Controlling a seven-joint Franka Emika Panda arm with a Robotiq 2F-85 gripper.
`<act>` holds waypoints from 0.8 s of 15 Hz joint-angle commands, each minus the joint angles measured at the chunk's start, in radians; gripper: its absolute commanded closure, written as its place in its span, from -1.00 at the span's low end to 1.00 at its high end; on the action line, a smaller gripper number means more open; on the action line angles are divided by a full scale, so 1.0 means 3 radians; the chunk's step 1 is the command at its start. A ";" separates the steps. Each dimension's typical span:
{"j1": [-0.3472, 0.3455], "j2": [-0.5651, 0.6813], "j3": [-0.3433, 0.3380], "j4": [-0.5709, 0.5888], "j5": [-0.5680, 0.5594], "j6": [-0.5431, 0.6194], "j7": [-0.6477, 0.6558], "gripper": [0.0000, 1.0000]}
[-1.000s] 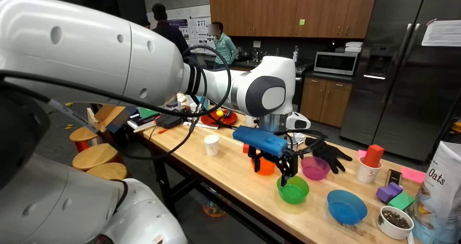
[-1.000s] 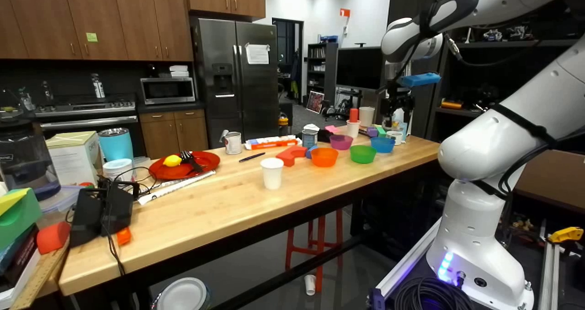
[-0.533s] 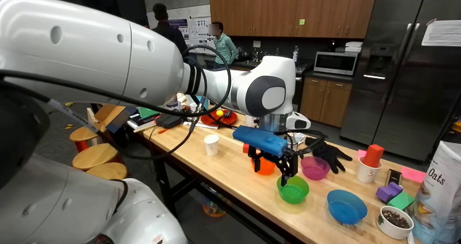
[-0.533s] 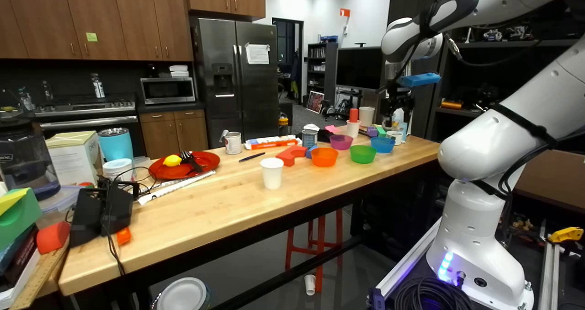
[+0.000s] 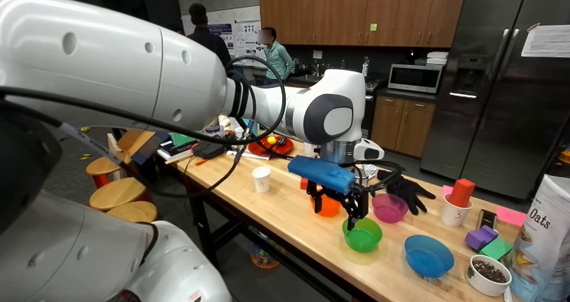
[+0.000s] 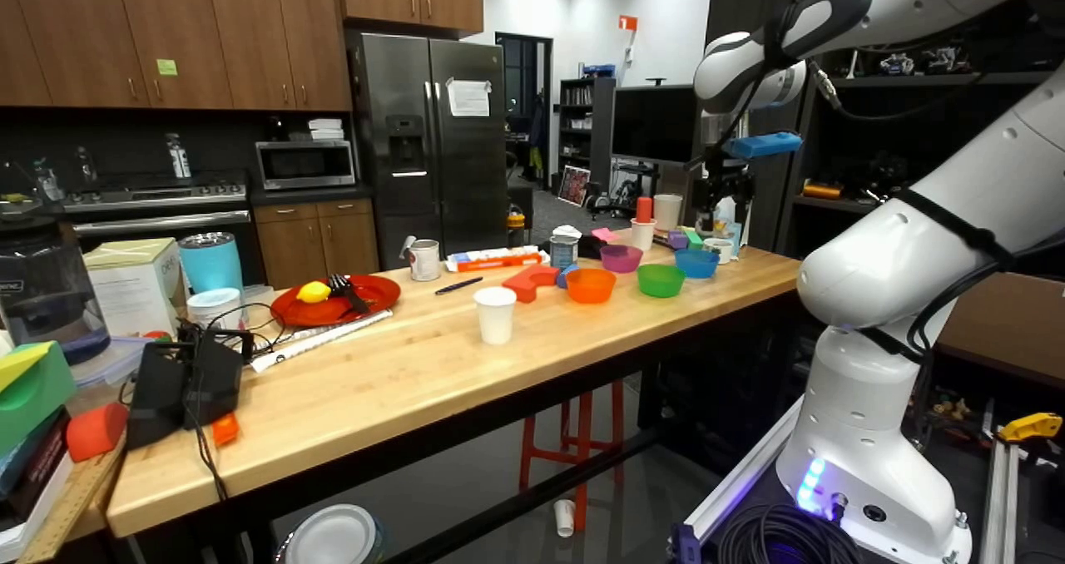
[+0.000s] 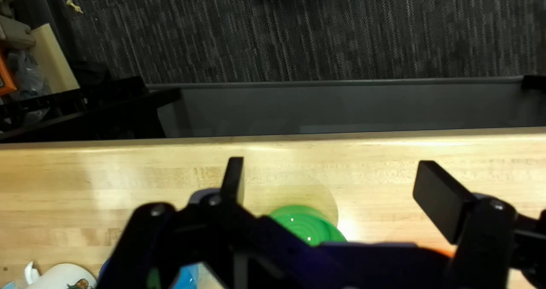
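Since the earlier frame, the white robot arm [image 5: 178,66] has held position and nothing on the wooden tabletop [image 5: 285,213] has shifted. Gripper [image 7: 335,178]: fingers [image 7: 441,201] wide apart, above the tabletop. The translucent green plastic bowl [image 7: 303,223] lies below the fingers, between them in the wrist view, partly hidden by the gripper. Mouth faces up; round, so no long axis. Translucent orange [image 6: 591,286] and magenta plastic bowls [image 5: 390,209] sit near the fingers; farther off, a white paper cup [image 5: 454,215] contains a red block [image 5: 462,193], and a small white bowl [image 5: 483,286] contains dark granules [image 5: 489,270].
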 commanded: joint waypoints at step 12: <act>-0.0143 0.1063 -0.0973 0.0905 -0.0312 0.1736 -0.1446 -1.00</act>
